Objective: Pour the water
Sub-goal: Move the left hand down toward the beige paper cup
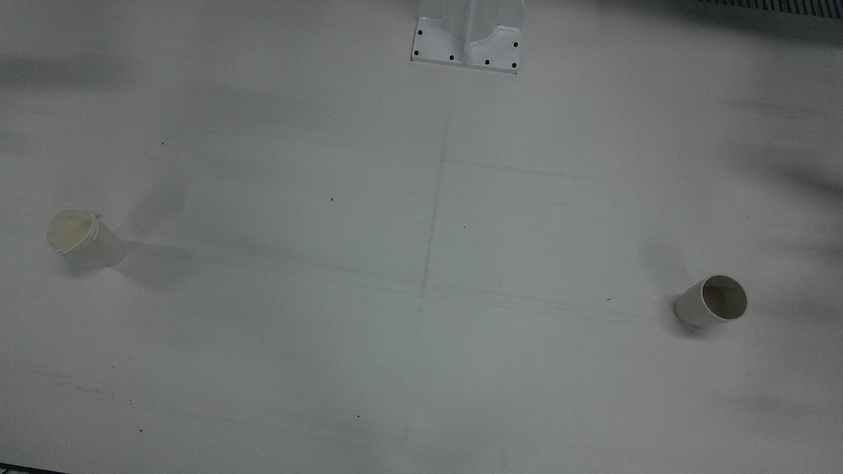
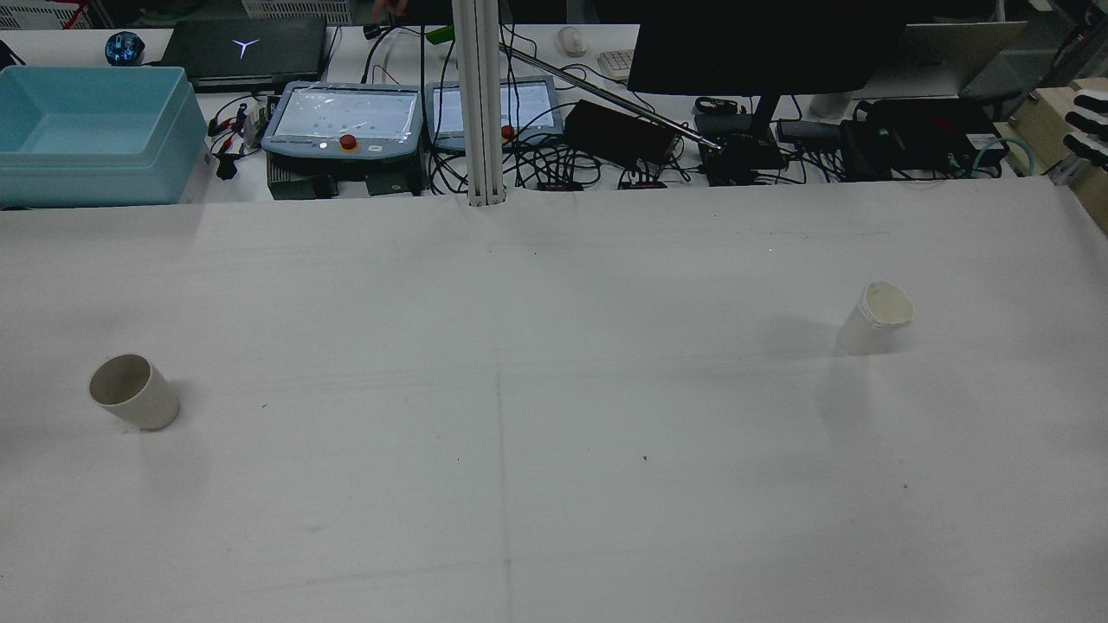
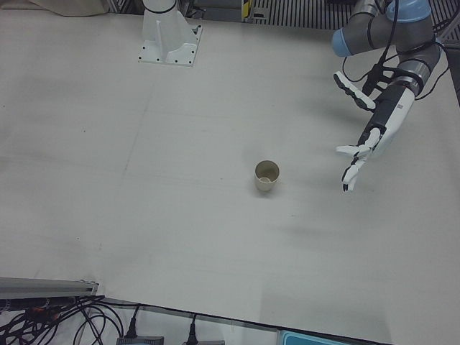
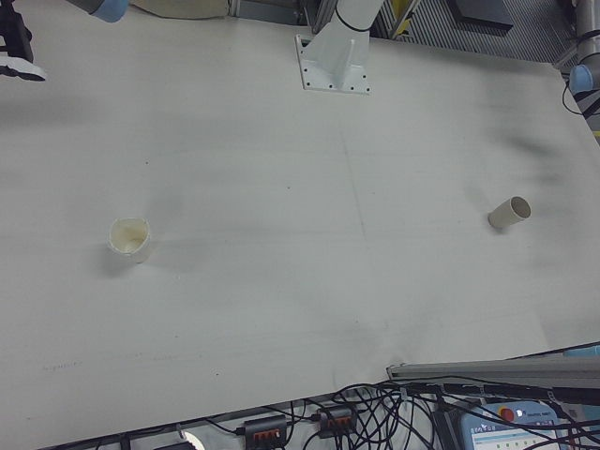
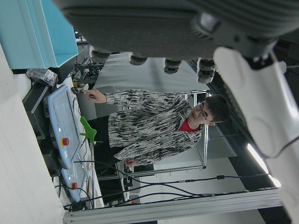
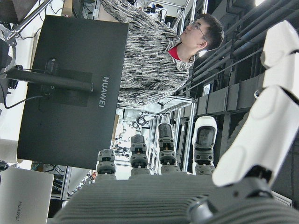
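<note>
Two white paper cups stand upright on the white table. A smooth-rimmed cup is on my left side; it also shows in the front view, the left-front view and the right-front view. A cup with a crumpled rim is on my right side, also in the front view and the right-front view. My left hand hovers open, fingers spread, beside the smooth cup and apart from it. My right hand is open at the table's edge, far from the crumpled cup; its fingers show at the rear view's right edge.
A white arm pedestal is bolted at the table's back middle. Beyond the far edge are a teal bin, teach pendants, a metal post, a monitor and cables.
</note>
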`<state>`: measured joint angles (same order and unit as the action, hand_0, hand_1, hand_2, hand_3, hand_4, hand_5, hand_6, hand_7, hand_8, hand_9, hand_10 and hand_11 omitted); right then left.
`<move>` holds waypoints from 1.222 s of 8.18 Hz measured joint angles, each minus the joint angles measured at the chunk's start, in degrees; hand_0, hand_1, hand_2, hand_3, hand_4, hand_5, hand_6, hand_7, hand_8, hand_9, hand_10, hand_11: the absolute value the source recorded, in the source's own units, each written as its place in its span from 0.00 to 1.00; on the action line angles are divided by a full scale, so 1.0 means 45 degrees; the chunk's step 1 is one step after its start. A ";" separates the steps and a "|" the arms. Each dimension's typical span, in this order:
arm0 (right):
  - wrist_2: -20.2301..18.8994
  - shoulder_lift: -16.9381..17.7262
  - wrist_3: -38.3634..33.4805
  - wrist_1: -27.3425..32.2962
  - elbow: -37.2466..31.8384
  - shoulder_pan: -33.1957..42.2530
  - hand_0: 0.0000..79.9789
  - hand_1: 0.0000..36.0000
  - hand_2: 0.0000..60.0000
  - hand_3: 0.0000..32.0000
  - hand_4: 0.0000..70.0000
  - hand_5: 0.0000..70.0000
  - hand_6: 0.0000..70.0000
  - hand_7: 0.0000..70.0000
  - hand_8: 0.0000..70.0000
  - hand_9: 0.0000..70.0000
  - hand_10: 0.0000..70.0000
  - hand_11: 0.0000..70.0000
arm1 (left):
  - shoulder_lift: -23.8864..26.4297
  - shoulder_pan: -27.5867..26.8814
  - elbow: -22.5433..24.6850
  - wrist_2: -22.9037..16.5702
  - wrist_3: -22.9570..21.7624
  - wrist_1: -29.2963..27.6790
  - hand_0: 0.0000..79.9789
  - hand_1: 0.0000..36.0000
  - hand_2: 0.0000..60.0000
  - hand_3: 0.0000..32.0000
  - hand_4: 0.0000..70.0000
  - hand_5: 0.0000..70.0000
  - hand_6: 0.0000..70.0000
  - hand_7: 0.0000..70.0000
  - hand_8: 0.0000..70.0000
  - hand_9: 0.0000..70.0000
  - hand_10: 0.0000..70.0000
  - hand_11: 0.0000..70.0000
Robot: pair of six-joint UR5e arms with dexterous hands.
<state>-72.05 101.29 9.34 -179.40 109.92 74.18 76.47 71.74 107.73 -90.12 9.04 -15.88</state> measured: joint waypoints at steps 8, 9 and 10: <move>-0.0595 0.0042 -0.0169 -0.0910 0.0579 -0.1259 0.58 0.28 0.46 0.00 0.28 1.00 0.67 1.00 0.58 0.78 0.50 0.71 | 0.0151 -0.1512 -0.5803 -0.0203 0.4496 -0.5444 0.57 0.28 0.21 0.75 0.00 0.00 0.00 0.09 0.00 0.00 0.00 0.00; -0.0567 0.0027 -0.0158 -0.0973 0.0722 -0.1490 0.58 0.28 0.45 0.00 0.26 1.00 0.63 1.00 0.56 0.75 0.47 0.67 | 0.0185 -0.1849 -0.6014 -0.0188 0.4940 -0.5519 0.56 0.22 0.16 0.57 0.03 0.09 0.00 0.11 0.00 0.00 0.00 0.00; -0.0563 0.0026 -0.0155 -0.1029 0.0803 -0.1620 0.58 0.28 0.43 0.00 0.22 1.00 0.59 0.94 0.53 0.72 0.44 0.64 | 0.0347 -0.2181 -0.6097 -0.0177 0.5185 -0.5328 0.60 0.35 0.17 0.49 0.05 0.14 0.00 0.12 0.00 0.00 0.00 0.03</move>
<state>-74.58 101.41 8.64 -184.03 113.54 66.89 78.03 61.93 80.29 -90.92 32.38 -39.85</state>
